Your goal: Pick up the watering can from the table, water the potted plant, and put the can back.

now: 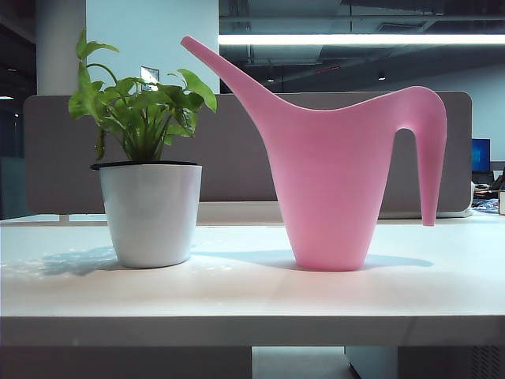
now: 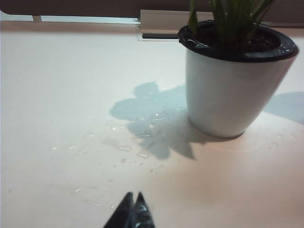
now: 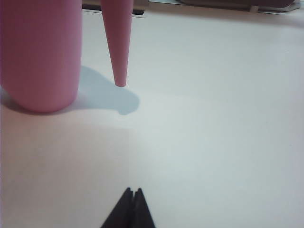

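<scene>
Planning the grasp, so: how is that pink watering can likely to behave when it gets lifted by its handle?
The watering can looks like smooth rigid plastic, so probably stiff but slippery. Its handle tapers to a free end, so shut fingers might slide along it. The long spout opposite may make it swing. Whether it holds water cannot be seen. Both the left gripper and the right gripper are shut, holding nothing.

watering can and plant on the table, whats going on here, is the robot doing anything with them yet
Nothing is being handled right now. The pink watering can stands upright on the white table, its spout pointing toward the potted plant beside it, the two apart. The left end effector is shut and sits low over the table short of the pot, near some water droplets. The right end effector is also shut, short of the can's handle tip, holding nothing.
</scene>
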